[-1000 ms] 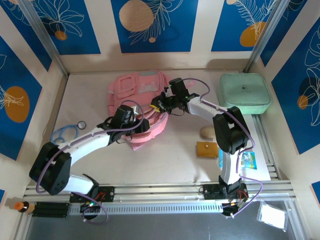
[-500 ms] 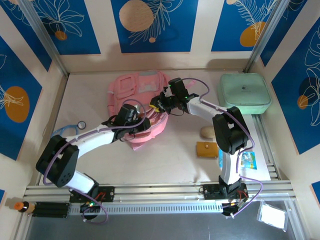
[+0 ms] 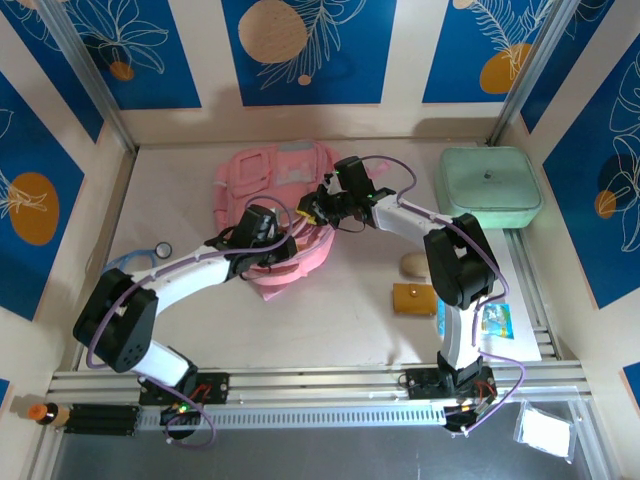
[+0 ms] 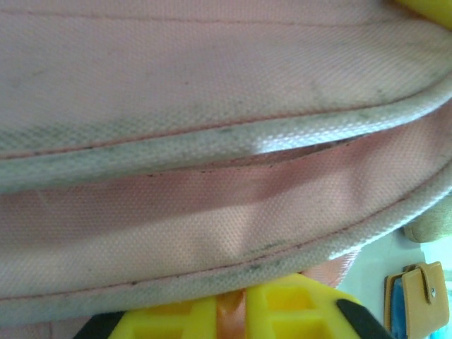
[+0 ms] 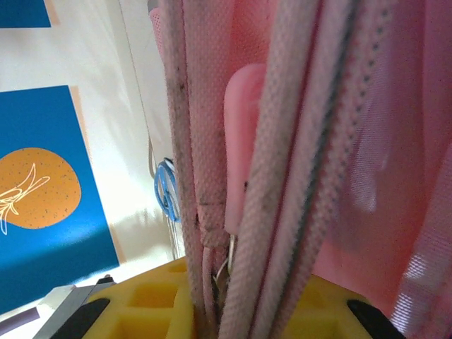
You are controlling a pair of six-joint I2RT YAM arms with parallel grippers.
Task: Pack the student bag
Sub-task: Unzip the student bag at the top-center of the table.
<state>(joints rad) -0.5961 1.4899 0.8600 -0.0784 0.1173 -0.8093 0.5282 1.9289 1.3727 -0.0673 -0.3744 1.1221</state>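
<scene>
table (image 3: pixel 340 320) | student bag (image 3: pixel 275 175) far centre | mint-green case (image 3: pixel 490 185) far right | tan wallet (image 3: pixel 415 298) right

Student bag (image 3: pixel 262 178) pink, grey trim on the seams, dark dirty speckling along the piping. Case (image 3: pixel 490 185) mint green. Wallet (image 3: pixel 414 298) tan. Wall panels (image 3: pixel 300 70) blue with orange discs and white leaf line-drawings, cream strips between. Table (image 3: pixel 340 330) off-white. Arms (image 3: pixel 180 278) white and black, purple cables. Right claw (image 5: pixel 212 318) yellow.

student bag (image 3: pixel 275 185) mid-back on table (image 3: pixel 340 330), case (image 3: pixel 490 185) right of it, wallet (image 3: pixel 415 298) nearer
</scene>
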